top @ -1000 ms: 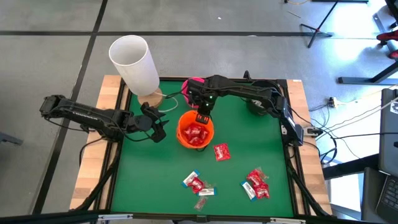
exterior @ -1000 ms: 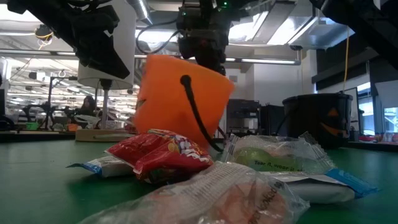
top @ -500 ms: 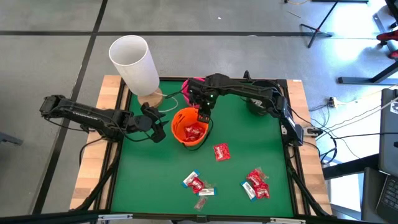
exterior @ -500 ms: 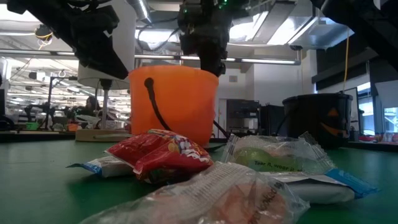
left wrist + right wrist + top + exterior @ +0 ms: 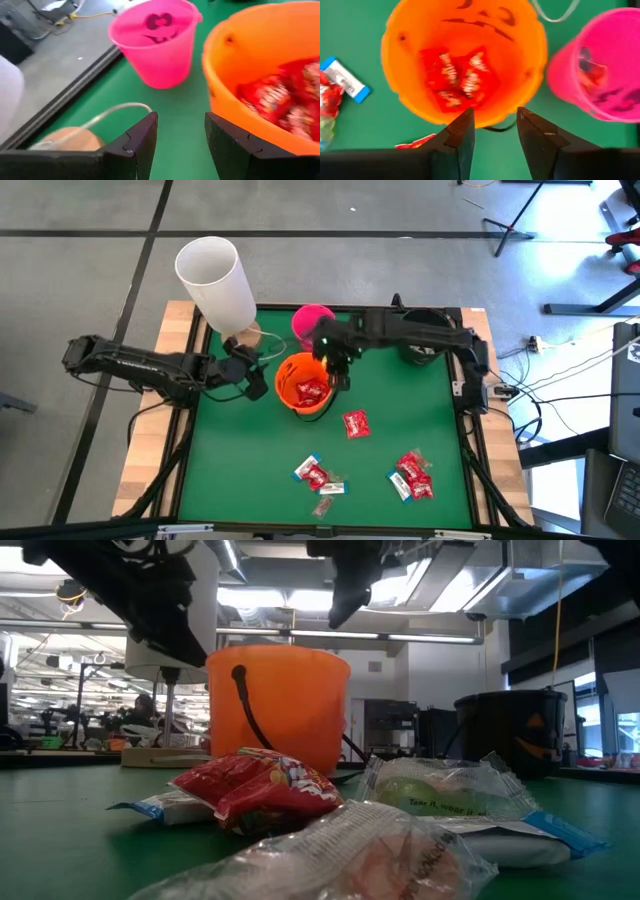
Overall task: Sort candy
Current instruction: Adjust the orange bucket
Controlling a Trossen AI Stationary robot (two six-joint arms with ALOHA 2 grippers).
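The orange bucket [image 5: 303, 385] stands upright on the green table with red candy [image 5: 457, 80] inside. More candy lies loose toward the near edge: one red piece [image 5: 356, 423] and two small heaps [image 5: 316, 476] [image 5: 413, 475]. My right gripper [image 5: 495, 131] hangs open above the bucket's far-right rim and touches nothing. It shows high up in the low view [image 5: 350, 585]. My left gripper [image 5: 180, 145] waits open and empty just left of the orange bucket [image 5: 260, 75]. The pink bucket [image 5: 313, 322] stands behind the orange one.
A tall white tube [image 5: 215, 280] stands on a wooden disc at the far left. A black bucket [image 5: 510, 735] sits at the far right, under my right arm. A clear cord loop [image 5: 115, 111] lies by the pink bucket [image 5: 157, 42]. Open green mat lies at the near left.
The orange bucket, tipped a second ago with my right gripper at its rim, has come upright and shifted a little toward the table's left. My right gripper has let go of the rim and risen clear of it, moving slightly toward the right.
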